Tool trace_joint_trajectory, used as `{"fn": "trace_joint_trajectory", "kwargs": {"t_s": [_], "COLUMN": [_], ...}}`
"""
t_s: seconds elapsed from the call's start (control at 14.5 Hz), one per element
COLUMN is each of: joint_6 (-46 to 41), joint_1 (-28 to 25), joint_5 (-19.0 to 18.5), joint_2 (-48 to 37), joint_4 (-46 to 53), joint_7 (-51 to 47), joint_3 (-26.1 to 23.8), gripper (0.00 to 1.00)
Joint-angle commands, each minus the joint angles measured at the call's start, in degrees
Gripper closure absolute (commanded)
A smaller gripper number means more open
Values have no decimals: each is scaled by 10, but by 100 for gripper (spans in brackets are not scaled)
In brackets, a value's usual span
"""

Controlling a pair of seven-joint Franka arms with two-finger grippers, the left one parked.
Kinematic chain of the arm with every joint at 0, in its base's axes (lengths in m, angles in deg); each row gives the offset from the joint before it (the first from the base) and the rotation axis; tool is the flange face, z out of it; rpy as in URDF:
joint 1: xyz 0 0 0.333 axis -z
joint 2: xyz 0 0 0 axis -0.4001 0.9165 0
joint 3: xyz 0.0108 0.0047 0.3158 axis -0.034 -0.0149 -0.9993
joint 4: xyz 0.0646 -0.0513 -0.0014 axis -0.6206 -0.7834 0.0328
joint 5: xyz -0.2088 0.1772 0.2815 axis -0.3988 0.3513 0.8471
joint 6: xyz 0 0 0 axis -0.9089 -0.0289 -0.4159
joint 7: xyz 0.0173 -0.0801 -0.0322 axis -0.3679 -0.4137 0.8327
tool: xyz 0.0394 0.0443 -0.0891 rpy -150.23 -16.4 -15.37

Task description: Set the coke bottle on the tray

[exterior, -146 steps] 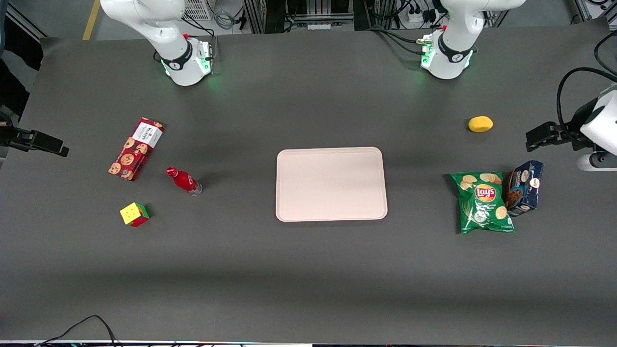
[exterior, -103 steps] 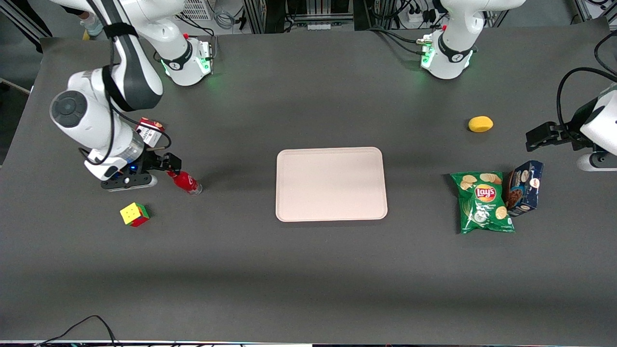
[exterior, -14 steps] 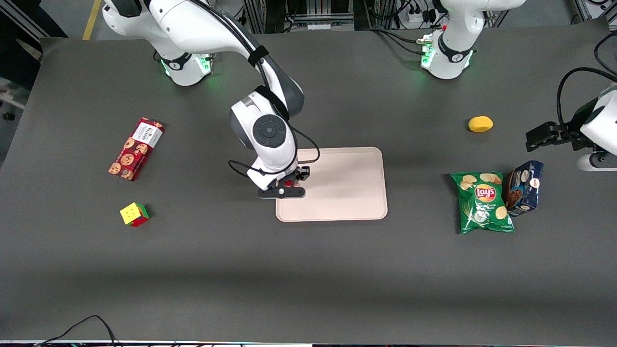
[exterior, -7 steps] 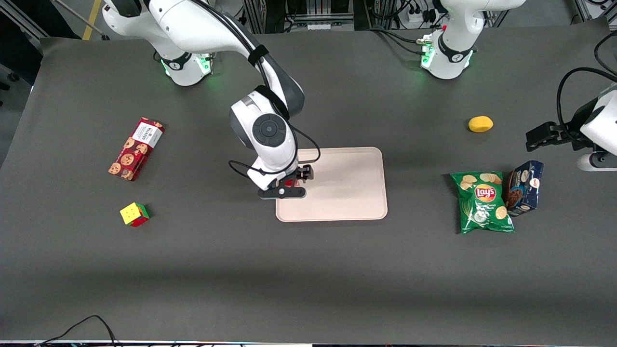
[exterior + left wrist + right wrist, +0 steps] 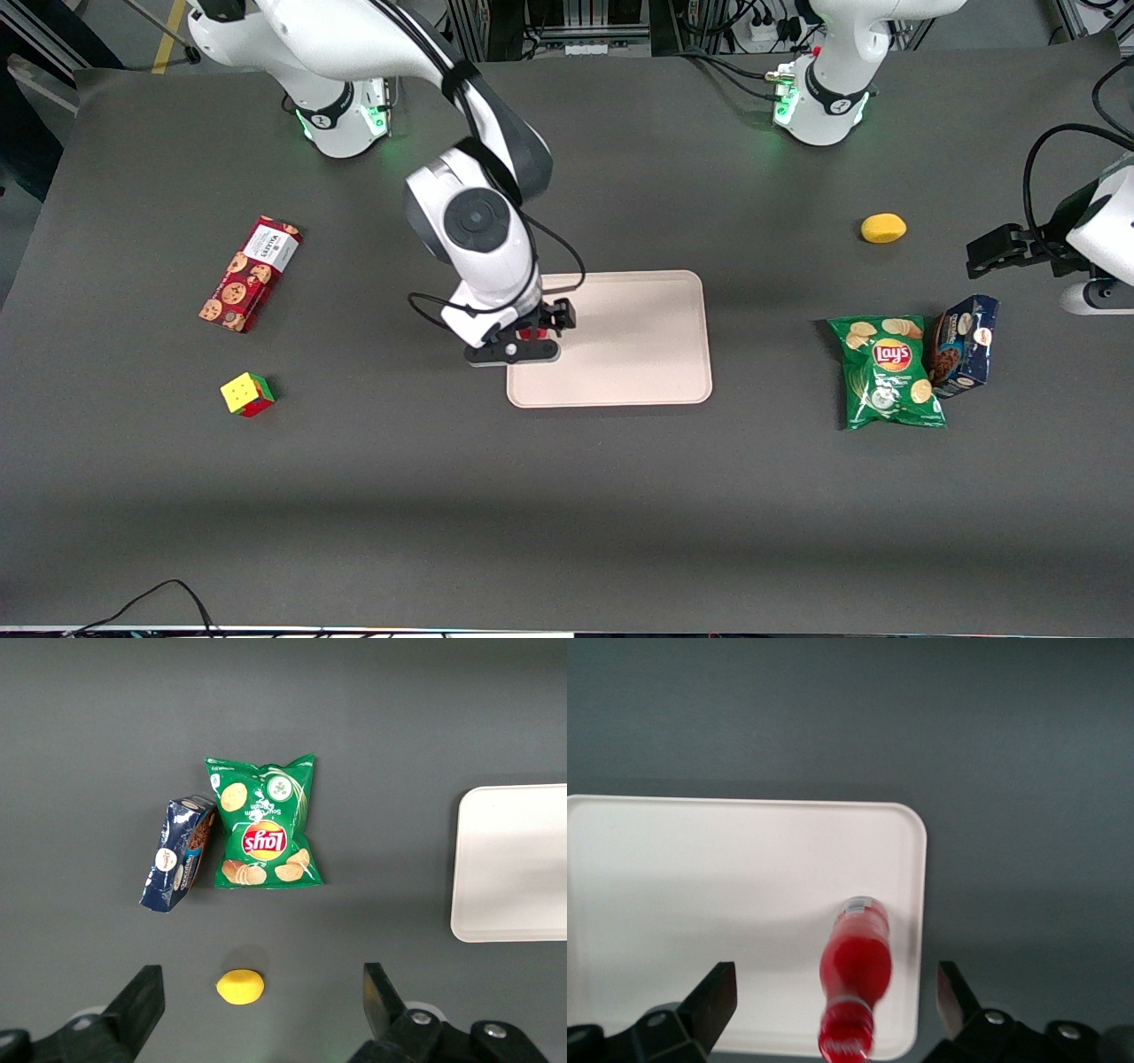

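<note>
The pale pinkish-beige tray (image 5: 629, 341) lies mid-table; it also shows in the right wrist view (image 5: 700, 895) and the left wrist view (image 5: 514, 859). My right gripper (image 5: 542, 326) hangs over the tray's end toward the working arm. It is open, its fingers (image 5: 719, 990) wide apart. The small red coke bottle (image 5: 855, 970) sits between them, touching neither. It looks blurred, red cap toward the wrist camera and clear base down on the tray near the rim. In the front view only a bit of red bottle (image 5: 531, 334) shows under the gripper.
A red cookie box (image 5: 251, 274) and a coloured cube (image 5: 247, 394) lie toward the working arm's end. A green chips bag (image 5: 889, 372), a blue box (image 5: 964, 346) and a yellow lemon (image 5: 883, 228) lie toward the parked arm's end.
My gripper carried the bottle from the table onto the tray, then its fingers spread off the bottle. In the last half second the wrist has lifted a little.
</note>
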Motion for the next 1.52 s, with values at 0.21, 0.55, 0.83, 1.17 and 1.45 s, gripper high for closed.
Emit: {"fn": "trace_joint_trajectory", "kwargs": {"t_s": [0.21,0.55,0.83,1.17,1.45], "joint_6": [-167,-157,-159,-158,-160], "joint_1": [86,247,327,420,459], "joint_5": [-24,-40,-76,-74,-77], "joint_2": [-227,-346,-362,-327,-327], "joint_4": [-59,-189,-198,-157,-154], "joint_7": [151,128,140,140,143], "joint_3": [-8,-86,-86,-74,-71], "gripper": [0,0,0,0,0]}}
